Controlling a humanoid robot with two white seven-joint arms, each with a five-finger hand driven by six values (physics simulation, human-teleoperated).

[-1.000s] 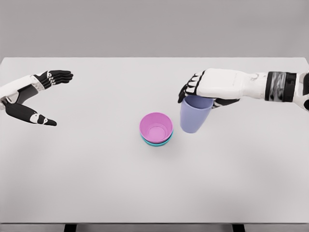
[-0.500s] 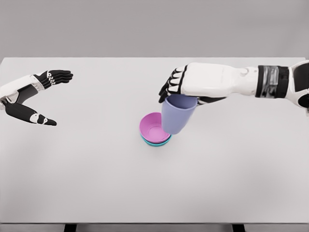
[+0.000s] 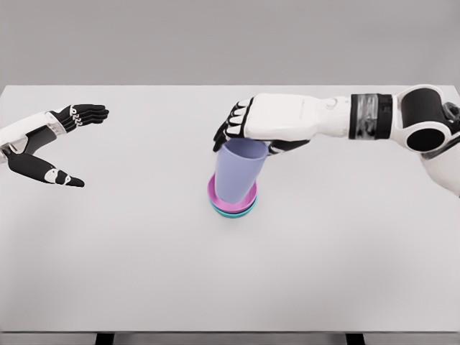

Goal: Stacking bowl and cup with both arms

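A lavender cup (image 3: 238, 172) hangs upright over the bowls, its rim held from above by my right hand (image 3: 243, 131), which is shut on it. The cup's base is down inside or just above the pink bowl (image 3: 233, 198); I cannot tell whether it touches. The pink bowl sits nested in a teal bowl (image 3: 234, 210) near the middle of the white table (image 3: 144, 273). My left hand (image 3: 54, 140) rests at the far left above the table, fingers spread, holding nothing.
My right hand has carried the cup leftward from beside the bowls to directly over them and lowered it. The left hand has not moved.
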